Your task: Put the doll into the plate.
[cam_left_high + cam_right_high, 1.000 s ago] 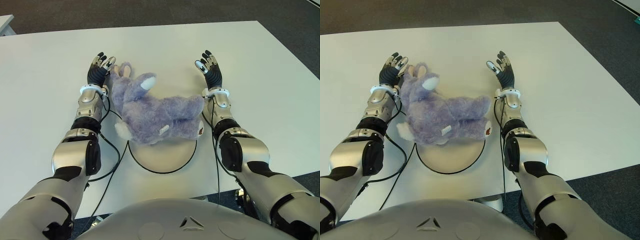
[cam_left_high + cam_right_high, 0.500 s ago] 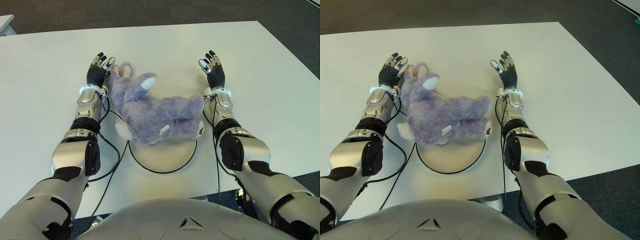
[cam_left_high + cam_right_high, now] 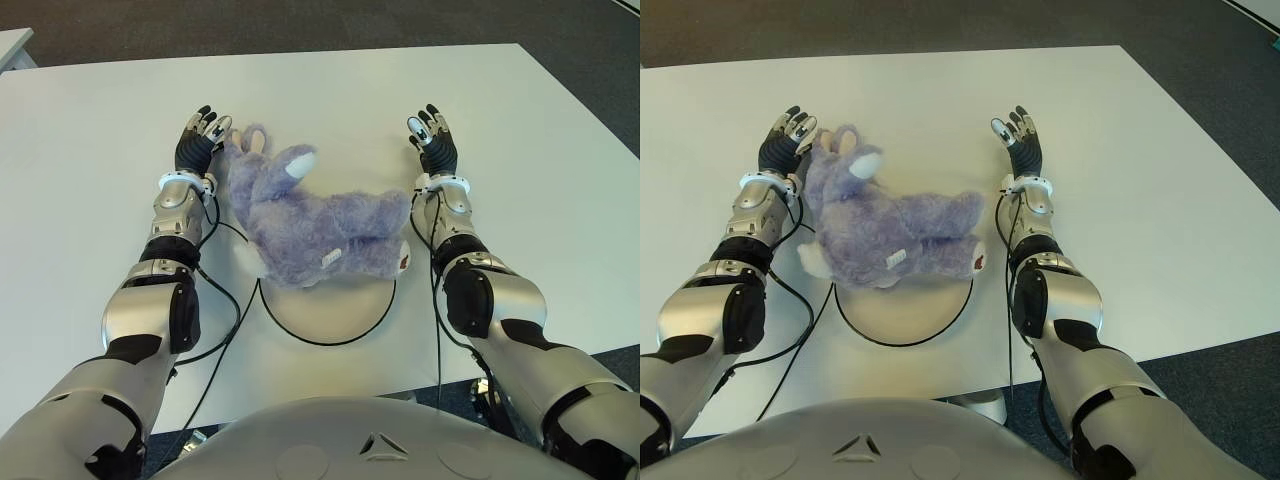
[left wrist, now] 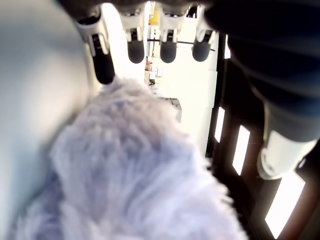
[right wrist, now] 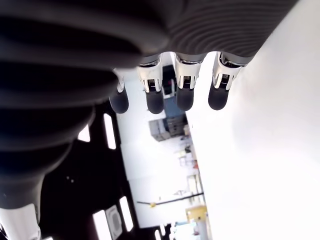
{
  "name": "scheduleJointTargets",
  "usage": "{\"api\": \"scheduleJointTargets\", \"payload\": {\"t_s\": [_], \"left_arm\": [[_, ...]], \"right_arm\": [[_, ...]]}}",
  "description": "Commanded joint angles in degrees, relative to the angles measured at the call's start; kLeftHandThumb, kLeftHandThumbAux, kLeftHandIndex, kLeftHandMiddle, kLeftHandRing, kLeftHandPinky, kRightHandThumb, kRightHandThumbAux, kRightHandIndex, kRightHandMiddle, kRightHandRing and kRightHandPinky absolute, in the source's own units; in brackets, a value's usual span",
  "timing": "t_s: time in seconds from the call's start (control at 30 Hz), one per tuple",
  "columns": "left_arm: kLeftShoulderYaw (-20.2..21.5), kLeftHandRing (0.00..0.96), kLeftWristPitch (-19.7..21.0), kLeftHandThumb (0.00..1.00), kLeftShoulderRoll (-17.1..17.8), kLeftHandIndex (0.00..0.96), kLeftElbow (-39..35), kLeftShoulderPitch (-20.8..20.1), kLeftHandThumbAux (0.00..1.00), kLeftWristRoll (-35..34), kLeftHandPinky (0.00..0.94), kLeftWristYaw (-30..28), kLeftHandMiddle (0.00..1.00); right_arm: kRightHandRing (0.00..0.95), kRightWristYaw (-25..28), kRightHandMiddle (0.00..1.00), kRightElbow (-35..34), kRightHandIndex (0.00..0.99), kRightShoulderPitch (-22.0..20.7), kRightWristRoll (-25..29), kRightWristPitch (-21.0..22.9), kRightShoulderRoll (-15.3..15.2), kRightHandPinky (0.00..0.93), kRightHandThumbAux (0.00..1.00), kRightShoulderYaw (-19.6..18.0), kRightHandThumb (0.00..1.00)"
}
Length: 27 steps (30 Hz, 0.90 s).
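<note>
Though beside left fingers (image 4: 104,62), doll (image 3: 305,225) unheld

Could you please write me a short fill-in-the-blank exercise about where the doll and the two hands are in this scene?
1. The purple plush doll lies partly on the round ____.
2. The left hand shows beside the doll's ____.
3. The right hand holds ____, its fingers open.
4. Everything rests on a ____ table.

Missing words: plate; head; nothing; white

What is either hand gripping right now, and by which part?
Nothing. Both hands are open: the left hand sits beside the doll, which lies partly on the plate; the right hand is clear of it.
</note>
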Motion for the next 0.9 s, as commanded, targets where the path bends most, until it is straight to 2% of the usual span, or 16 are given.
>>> {"api": "scheduleJointTargets", "payload": {"t_s": [0.03,0.3,0.9], "left_arm": [[0.0,0.02,1.6,0.123,-0.9,0.0,1.6,3.3,0.578,-0.1,0.026,-1.0,0.03],[0.0,0.03,1.3,0.118,-1.1,0.0,1.8,3.4,0.577,-0.2,0.034,-1.1,0.037],[-0.1,0.017,0.3,0.128,-1.4,0.0,2.0,3.6,0.573,-0.5,0.024,-1.7,0.028]], "right_arm": [[0.0,-1.1,0.023,2.7,0.006,2.7,0.8,5.1,1.1,0.0,0.65,-0.5,0.0],[0.0,-1.0,0.018,2.8,0.0,3.0,-0.1,6.5,1.0,0.0,0.651,0.0,0.022],[0.0,-0.9,0.009,2.8,0.001,3.4,-0.6,6.2,1.1,0.0,0.653,1.3,0.032]]}}
